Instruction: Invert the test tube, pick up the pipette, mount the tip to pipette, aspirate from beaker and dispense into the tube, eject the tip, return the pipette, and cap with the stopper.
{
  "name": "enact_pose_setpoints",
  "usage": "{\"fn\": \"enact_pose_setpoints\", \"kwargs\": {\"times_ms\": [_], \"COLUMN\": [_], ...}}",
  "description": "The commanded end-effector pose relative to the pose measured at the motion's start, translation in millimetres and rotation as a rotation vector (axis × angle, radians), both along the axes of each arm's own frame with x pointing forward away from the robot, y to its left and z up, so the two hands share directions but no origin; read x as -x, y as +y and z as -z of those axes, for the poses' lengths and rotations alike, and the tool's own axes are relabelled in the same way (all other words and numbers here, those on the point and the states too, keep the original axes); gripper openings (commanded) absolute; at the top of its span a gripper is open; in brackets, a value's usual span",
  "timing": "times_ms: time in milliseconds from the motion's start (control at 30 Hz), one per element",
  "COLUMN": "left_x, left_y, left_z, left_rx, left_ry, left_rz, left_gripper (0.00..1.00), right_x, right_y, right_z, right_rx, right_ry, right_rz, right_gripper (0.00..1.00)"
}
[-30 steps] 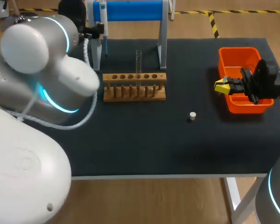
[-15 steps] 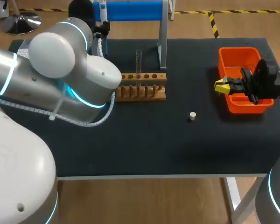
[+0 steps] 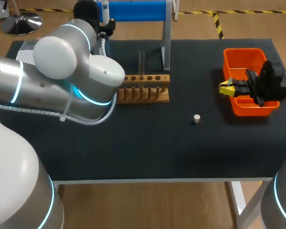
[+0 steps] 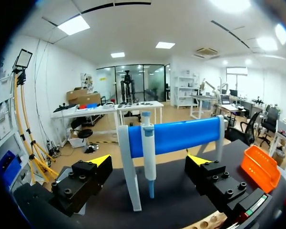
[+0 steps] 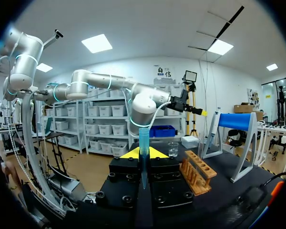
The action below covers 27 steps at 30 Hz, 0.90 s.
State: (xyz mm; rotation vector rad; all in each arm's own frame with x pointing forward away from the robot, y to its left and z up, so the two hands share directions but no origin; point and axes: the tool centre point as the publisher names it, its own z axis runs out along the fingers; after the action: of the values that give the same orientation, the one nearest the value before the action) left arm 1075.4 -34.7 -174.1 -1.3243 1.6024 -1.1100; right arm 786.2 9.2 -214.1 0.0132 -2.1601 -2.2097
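Head view: my left arm (image 3: 62,81) hides the rack's (image 3: 150,78) left end. Tube (image 3: 141,62) upright in rack; stopper (image 3: 196,118) on surface.
Left wrist view: left claw (image 4: 150,161) wide; pipette (image 4: 148,152) hangs ahead, fingers clear of it.
Only the right wrist view shows beaker (image 5: 173,149) and right claw (image 5: 143,153) clamping blue tip (image 5: 143,138).

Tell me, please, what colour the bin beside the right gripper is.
The bin is orange, seen best in the head view.

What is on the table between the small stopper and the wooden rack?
Nothing: in the head view, only bare black table lies between the stopper and the rack.
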Motion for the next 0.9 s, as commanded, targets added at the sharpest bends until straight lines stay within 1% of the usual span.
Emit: {"fn": "enact_pose_setpoints", "kwargs": {"times_ms": [33,467,533,567,600,633,733,867,900], "left_x": [-11.3,-35.8,-40.1,-41.4,-43.8,-45.7,-51.5,-58.4,-60.1], "left_y": [-1.8,-9.8,-10.0,-9.9,-10.0,-10.2,-10.1,-10.6,-10.6], "left_z": [5.9,13.1,13.6,13.7,13.9,14.1,15.6,19.4,20.6], "left_rx": [0.002,0.004,0.003,0.003,0.006,0.004,0.005,0.007,0.008], "left_ry": [-0.008,-0.012,-0.012,-0.012,-0.014,-0.015,-0.014,-0.011,-0.010], "left_rz": [0.006,0.025,0.026,0.027,0.030,0.031,0.033,0.036,0.036], "left_gripper": [1.00,1.00,0.89,0.88,0.78,0.65,0.57,0.58,0.59], "right_x": [1.2,1.2,1.2,1.2,1.2,1.2,1.2,1.2,1.2], "right_y": [-0.3,-0.3,-0.3,-0.3,-0.3,-0.3,-0.3,-0.3,-0.3], "right_z": [-0.3,-0.3,-0.3,-0.3,-0.3,-0.3,-0.3,-0.3,-0.3], "right_rx": [0.002,0.002,0.002,0.002,0.002,0.002,0.002,0.002,0.002], "right_ry": [-0.001,-0.001,-0.001,-0.001,-0.001,-0.001,-0.001,-0.001,-0.001], "right_rz": [0.002,0.002,0.002,0.002,0.002,0.002,0.002,0.002,0.002], "right_gripper": [0.00,0.00,0.00,0.00,0.00,0.00,0.00,0.00,0.00]}}
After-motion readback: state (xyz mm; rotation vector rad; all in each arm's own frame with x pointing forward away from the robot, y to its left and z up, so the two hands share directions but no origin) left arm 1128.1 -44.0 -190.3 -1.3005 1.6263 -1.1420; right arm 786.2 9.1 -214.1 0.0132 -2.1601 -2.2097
